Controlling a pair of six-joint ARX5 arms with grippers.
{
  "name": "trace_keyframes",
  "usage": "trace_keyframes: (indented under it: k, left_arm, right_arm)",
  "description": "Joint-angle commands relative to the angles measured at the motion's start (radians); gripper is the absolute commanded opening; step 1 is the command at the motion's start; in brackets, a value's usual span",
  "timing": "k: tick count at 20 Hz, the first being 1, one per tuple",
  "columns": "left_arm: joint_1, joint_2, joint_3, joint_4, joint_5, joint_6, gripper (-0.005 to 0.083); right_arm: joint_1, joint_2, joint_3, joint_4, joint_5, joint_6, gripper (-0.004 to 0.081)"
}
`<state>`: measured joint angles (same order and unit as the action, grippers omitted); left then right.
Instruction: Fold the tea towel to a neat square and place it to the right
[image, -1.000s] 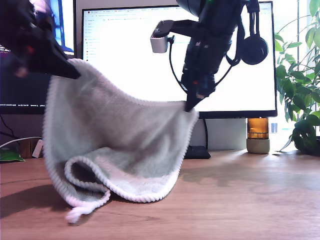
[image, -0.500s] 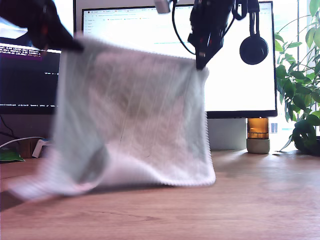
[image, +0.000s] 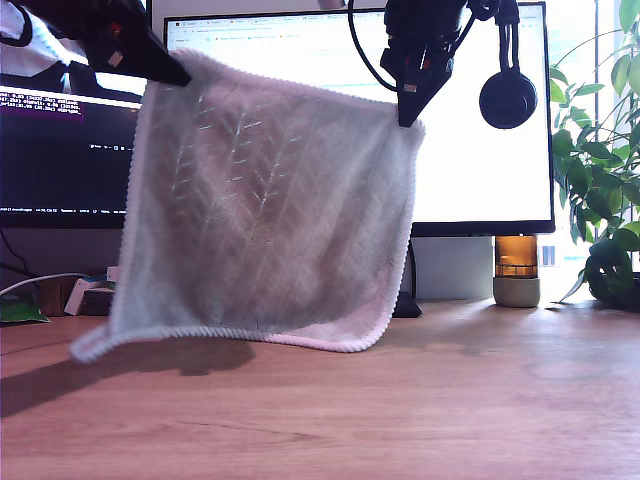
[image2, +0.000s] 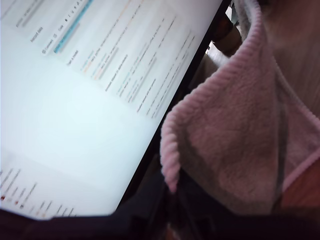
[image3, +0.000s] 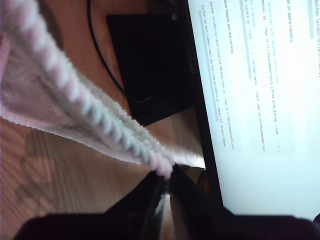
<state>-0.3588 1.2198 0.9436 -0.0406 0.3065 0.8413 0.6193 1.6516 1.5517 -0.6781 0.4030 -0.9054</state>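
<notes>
wooden desk (image: 480, 420) | bright monitor (image: 500, 150) | dark monitor (image: 60, 150) | plant (image: 600, 200) | daylight

Both arms are black, with blocky housings that taper down to narrow, wedge-shaped finger tips. The arm (image: 425, 40) toward the exterior view's right has black cables looping beside it and a small red mark low on its housing. The arm (image: 100, 35) at the exterior view's left has small red and white markings on its dark shell.

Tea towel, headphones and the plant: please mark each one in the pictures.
tea towel (image: 270, 220), exterior view, middle of the hanging cloth
headphones (image: 508, 98), exterior view, round ear cup
plant (image: 598, 190), exterior view, leaves
</notes>
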Motion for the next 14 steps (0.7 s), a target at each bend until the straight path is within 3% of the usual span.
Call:
trace_keyframes:
  k: [1,3,6,14]
  left_arm:
    - [0.010,0.020,-0.014,0.015,0.028,-0.005,-0.0024]
    - [0.012,0.026,-0.014,0.002,0.058,-0.005,-0.0024]
    - [0.012,0.000,-0.010,-0.024,0.088,-0.005,-0.0024]
    - [0.011,-0.097,0.072,-0.331,0.129,-0.003,-0.0024]
  right_arm:
    - [-0.011,0.001,0.001,0.023,-0.004,-0.005,-0.0013]
    - [-0.011,0.001,0.002,0.016,-0.003,-0.027,-0.0013]
    - [-0.011,0.001,0.019,-0.102,-0.002,-0.023,-0.0013]
    - [0.016,-0.002,0.167,-0.397,-0.041,0.108,-0.0013]
